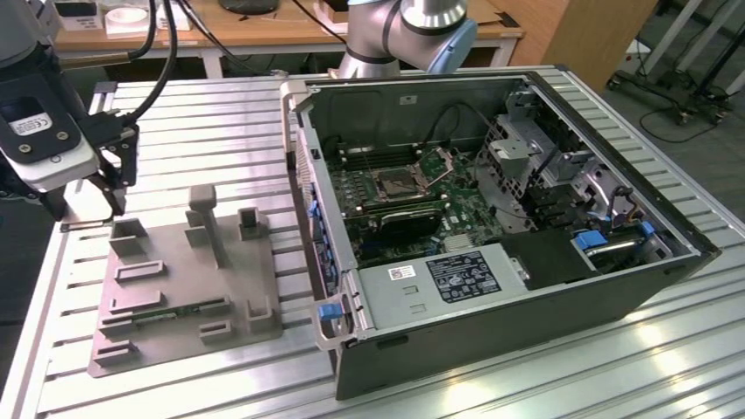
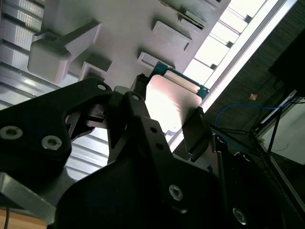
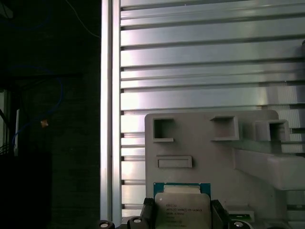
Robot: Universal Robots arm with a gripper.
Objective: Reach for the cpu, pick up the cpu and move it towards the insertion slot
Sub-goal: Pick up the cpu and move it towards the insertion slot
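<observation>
The cpu (image 3: 183, 210), a flat square chip with a silvery face and a blue-green rim, sits between my gripper's (image 3: 183, 218) two dark fingers, which press on its opposite edges. In the second wrist view the cpu (image 2: 174, 100) shines pale between the black fingers (image 2: 195, 131). In the exterior view my gripper (image 1: 91, 206) hangs at the far left, just over the far left corner of the grey fixture (image 1: 174, 288), with the pale cpu (image 1: 82, 202) in it. The insertion slot (image 1: 402, 182), a square silver-framed socket with its frame flipped up, lies inside the open computer case.
The open computer case (image 1: 559, 288) stands on the ribbed aluminium table (image 1: 209, 122), to the exterior view's right of the fixture. Its raised side wall (image 1: 305, 175) lies between my gripper and the socket. Upright blocks (image 1: 205, 214) rise from the fixture. The arm's base (image 1: 407, 35) stands behind the case.
</observation>
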